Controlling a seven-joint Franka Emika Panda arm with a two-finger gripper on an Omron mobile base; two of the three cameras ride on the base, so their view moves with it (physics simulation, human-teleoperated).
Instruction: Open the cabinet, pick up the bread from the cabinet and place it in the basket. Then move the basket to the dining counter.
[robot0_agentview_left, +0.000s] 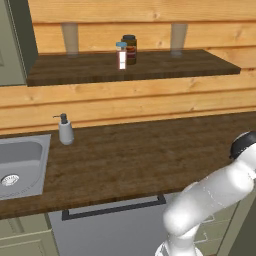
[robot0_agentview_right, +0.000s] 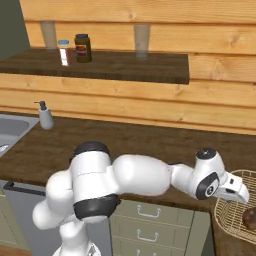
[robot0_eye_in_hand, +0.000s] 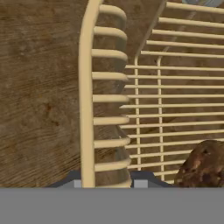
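I read the basket (robot0_eye_in_hand: 131, 100) as light, stiff wire mesh that should lift by its rim without flexing, though the loose bread (robot0_eye_in_hand: 203, 165) lying inside on its floor could roll if I tilt it. In the hand view, my gripper (robot0_eye_in_hand: 106, 183) has its 2 fingertips closed on the basket's side wall, 1 on the outside of the rim and 1 inside. In the right base view, the basket (robot0_agentview_right: 239, 210) sits on the counter (robot0_agentview_right: 125, 145), with my gripper (robot0_agentview_right: 239, 192) at its left rim.
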